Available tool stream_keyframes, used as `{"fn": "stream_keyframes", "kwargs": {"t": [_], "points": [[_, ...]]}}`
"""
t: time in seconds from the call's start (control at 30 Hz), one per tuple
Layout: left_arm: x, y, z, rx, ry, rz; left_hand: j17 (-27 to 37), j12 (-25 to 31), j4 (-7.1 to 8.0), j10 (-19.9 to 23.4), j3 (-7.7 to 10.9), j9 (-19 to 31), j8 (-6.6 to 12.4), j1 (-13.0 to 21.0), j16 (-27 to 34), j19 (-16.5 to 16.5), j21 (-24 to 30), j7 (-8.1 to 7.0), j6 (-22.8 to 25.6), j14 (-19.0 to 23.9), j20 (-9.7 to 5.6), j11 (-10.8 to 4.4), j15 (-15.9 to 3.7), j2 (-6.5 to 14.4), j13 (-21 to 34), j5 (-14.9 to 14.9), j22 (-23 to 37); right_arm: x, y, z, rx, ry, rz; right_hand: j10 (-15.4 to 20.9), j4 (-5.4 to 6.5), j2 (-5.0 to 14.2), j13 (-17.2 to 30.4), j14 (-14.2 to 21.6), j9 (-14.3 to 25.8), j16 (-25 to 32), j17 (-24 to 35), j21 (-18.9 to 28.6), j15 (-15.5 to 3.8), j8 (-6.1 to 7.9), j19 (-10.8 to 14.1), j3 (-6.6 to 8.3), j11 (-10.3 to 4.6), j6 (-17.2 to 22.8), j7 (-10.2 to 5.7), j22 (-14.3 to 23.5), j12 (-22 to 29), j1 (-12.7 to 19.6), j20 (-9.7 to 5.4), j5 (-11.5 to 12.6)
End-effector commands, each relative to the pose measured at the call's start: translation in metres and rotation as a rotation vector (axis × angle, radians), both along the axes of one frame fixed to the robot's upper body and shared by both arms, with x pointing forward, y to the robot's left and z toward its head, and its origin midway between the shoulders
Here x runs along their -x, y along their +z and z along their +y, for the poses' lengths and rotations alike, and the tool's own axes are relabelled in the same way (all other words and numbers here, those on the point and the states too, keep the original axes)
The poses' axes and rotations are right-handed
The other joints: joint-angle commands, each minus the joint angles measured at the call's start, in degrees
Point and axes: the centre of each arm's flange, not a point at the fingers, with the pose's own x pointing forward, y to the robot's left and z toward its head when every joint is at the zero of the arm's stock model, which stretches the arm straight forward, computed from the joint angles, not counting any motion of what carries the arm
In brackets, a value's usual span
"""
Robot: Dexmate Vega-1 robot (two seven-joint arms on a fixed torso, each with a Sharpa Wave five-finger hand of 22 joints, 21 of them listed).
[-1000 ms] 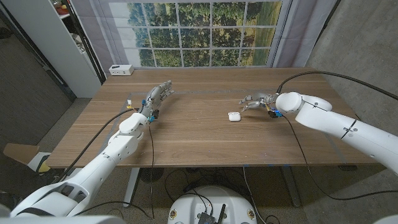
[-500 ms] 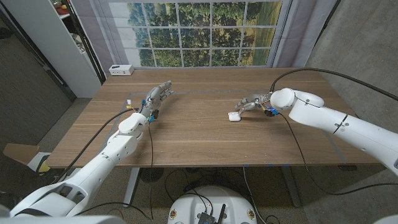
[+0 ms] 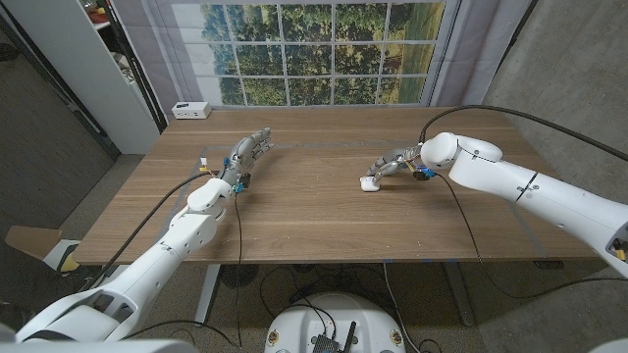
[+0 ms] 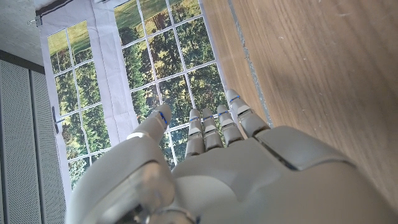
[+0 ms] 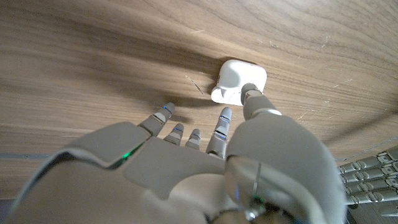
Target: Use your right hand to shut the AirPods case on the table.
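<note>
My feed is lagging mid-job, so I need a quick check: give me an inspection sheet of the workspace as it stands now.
Surface: wooden table, bare wood grain, faint scratches in the right wrist view.
Job's things: white AirPods case on the table, right of centre; lid state cannot be told.
Clutter: small white box at the table's far left corner.
Hands: right hand over the case, one finger touching its top; left hand holds nothing, fingers extended.
Cables: black cable along the right arm, another by the left arm; more under the table.
Surroundings: paned window with trees, white curtains, grey walls.
</note>
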Motion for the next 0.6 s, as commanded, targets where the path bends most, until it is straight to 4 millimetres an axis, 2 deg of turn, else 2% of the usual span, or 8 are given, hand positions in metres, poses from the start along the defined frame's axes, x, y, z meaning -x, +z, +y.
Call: {"fn": "stream_keyframes", "kwargs": {"t": [0.03,0.43,0.6], "points": [[-0.0003,-0.0011,0.0015,0.002,0.0,0.001,0.2,0.6,-0.06,0.2,-0.05,0.1,0.38,0.6,0.2,-0.3,0.0,0.13,0.6,-0.1,0.07,0.37,0.11,0.0,0.3,0.4,0.3,-0.006,-0.0026,0.003,0.018,-0.009,0.037,0.3,0.37,-0.31,0.1,-2.5,0.1,0.5,0.2,0.5,-2.22,-0.07,0.1,0.25,0.0,0.7,0.06,0.1,0.5,0.5,0.26,0.5],[0.0008,-0.002,0.0031,0.004,0.002,-0.001,0.2,0.6,0.01,0.2,-0.05,0.2,0.33,0.5,0.2,-0.4,0.0,0.2,0.7,-0.2,0.08,0.27,0.11,0.0,0.3,0.4,0.3,-0.0054,-0.0075,0.0027,0.017,-0.022,0.067,1.6,0.22,0.04,0.0,-1.8,0.0,0.8,0.0,0.7,-2.1,0.25,0.4,0.61,0.16,2.2,-0.13,0.1,1.0,1.1,0.28,0.9],[0.0012,-0.0031,0.0033,0.006,0.003,0.002,0.2,0.6,-0.03,0.2,-0.05,0.2,0.34,0.6,0.2,-0.4,0.0,0.17,0.8,-0.1,0.1,0.33,0.15,0.0,0.4,0.4,0.3,-0.0045,-0.0098,0.0026,0.009,-0.025,0.072,2.8,0.16,0.02,0.0,-1.2,0.1,0.9,0.0,0.8,-2.23,0.68,0.6,0.75,0.73,3.7,0.07,0.1,1.5,1.4,0.24,1.1]]}}
